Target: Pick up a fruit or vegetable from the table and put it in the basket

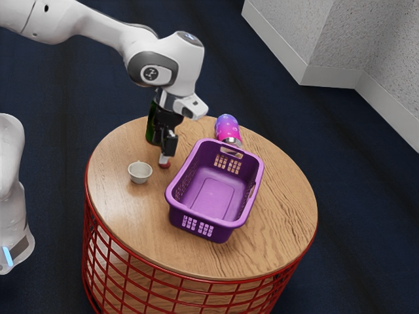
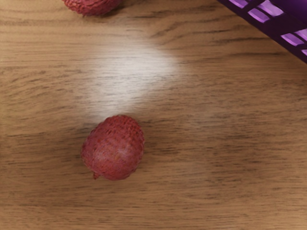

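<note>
1. Lychee (image 2: 113,147) picking is the step I think I am on. This bumpy red one lies on the desk (image 1: 281,203), down below my pincer (image 1: 166,156). It is not in the basket (image 1: 213,193).

2. I cannot tell if the pincer is spread or pressed together. Its tip end points down, near the desk, beside the basket.

3. A second lychee (image 2: 91,5) lies well apart from the first, and nearer to the basket. One fruit is all the job asks for, so I would pick just one and let the other be.

4. Next, I think I should line up over the fruit, make sure the pincer is spread, go down slowly and squeeze gently. It looks round, so a crooked squeeze could make it roll off.

5. Then I would need to lift it up past the basket's tall side before going across, and let go over the inside. The small cup (image 1: 140,173) and the green bottle (image 1: 151,124) stand close by, so I should not swing wide and bump them.
</note>
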You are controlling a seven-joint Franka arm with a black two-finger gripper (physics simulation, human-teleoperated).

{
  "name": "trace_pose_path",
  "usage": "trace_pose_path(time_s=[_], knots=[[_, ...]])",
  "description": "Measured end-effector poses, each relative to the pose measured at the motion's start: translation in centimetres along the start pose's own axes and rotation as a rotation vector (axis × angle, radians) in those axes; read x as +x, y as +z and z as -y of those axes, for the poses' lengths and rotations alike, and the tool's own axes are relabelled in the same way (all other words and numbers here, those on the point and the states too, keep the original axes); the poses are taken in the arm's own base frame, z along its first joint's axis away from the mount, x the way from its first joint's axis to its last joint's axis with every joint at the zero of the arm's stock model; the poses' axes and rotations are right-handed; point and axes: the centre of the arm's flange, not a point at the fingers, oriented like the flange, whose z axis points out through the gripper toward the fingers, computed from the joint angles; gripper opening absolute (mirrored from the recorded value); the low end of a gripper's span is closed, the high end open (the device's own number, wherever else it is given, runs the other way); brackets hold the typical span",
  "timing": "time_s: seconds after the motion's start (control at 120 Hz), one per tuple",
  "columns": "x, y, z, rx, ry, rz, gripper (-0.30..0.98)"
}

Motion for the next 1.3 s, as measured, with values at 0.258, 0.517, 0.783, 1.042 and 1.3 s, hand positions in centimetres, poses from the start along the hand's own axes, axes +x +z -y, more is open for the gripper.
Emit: trace_pose_path(time_s=[0.258,0.517,0.783,1.042,1.3], knots=[[0.4,0.9,0.8,-0.003,-0.023,-0.001,0.69],[1.7,2.2,2.3,-0.008,-0.050,0.004,0.69],[2.1,3.7,2.3,-0.008,-0.048,0.028,0.69],[2.6,4.6,2.4,-0.013,-0.054,0.041,0.69],[3.4,5.6,2.5,-0.008,-0.055,0.041,0.69]])
